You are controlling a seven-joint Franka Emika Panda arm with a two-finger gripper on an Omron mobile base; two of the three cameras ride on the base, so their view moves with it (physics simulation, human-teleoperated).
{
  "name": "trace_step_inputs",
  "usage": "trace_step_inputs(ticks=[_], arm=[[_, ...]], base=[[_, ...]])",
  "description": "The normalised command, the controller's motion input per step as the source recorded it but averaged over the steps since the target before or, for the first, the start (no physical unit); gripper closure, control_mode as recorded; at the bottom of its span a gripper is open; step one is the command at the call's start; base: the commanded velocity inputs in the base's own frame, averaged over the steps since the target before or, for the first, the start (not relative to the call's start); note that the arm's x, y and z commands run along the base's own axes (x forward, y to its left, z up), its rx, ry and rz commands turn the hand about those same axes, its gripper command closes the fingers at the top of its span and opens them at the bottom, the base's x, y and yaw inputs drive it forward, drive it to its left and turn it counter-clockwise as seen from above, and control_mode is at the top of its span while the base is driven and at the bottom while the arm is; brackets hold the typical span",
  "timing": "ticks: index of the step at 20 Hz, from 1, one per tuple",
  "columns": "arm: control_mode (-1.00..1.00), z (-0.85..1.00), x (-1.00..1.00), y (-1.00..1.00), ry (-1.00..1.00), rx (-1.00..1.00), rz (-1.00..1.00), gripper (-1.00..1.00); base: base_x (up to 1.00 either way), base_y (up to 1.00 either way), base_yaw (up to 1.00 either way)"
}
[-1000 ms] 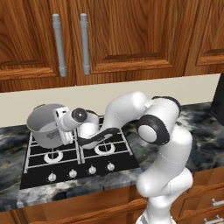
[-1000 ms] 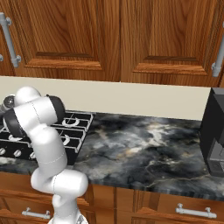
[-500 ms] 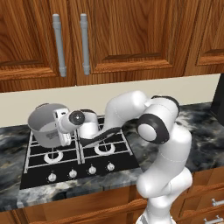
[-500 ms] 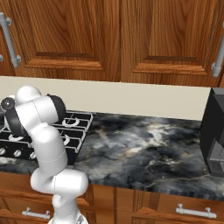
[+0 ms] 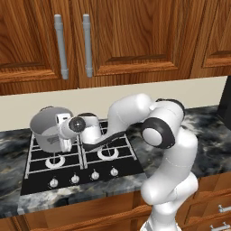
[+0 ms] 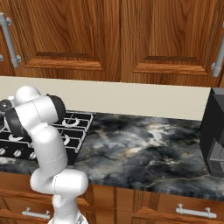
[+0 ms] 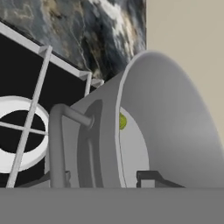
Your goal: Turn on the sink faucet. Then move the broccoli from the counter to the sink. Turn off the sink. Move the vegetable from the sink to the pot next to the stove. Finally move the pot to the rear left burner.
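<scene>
The grey metal pot [image 5: 46, 127] stands on the rear left burner of the black stove [image 5: 90, 177], near the back wall. My gripper [image 5: 63, 136] is at the pot's right rim, open around the wall of the pot [image 7: 166, 131]. One fingertip [image 7: 151, 177] is inside the pot and the other is outside, beside the side handle [image 7: 57, 140]. A small green bit of the broccoli [image 7: 122, 121] peeks past the rim on the pot's floor. The marbled counter [image 6: 144, 148] stretches right of the stove [image 6: 74, 131].
Wooden wall cabinets with grey handles [image 5: 61, 45] hang above the stove. A black appliance [image 6: 214, 131] stands on the counter at the far right. My arm [image 5: 131, 113] reaches across the right-hand burners. The knob row [image 5: 83, 177] runs along the stove front.
The pot and my hand have hardly moved; the wrist has eased slightly left over the rear left burner.
</scene>
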Motion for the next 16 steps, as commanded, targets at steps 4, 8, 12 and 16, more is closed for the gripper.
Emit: trace_step_inputs(ticks=[4,8,12,16], arm=[[-1.0,0.0,0.12,0.0,0.0,0.0,-0.04,1.0],[-1.0,0.0,0.22,0.0,0.0,0.0,-0.03,1.0],[-1.0,0.0,0.26,0.0,0.0,0.0,-0.01,1.0],[-1.0,-0.01,0.28,0.0,-0.01,0.0,0.0,1.0]], base=[[0.0,0.0,0.0],[0.0,0.0,0.0],[0.0,0.0,0.0],[0.0,0.0,0.0]])
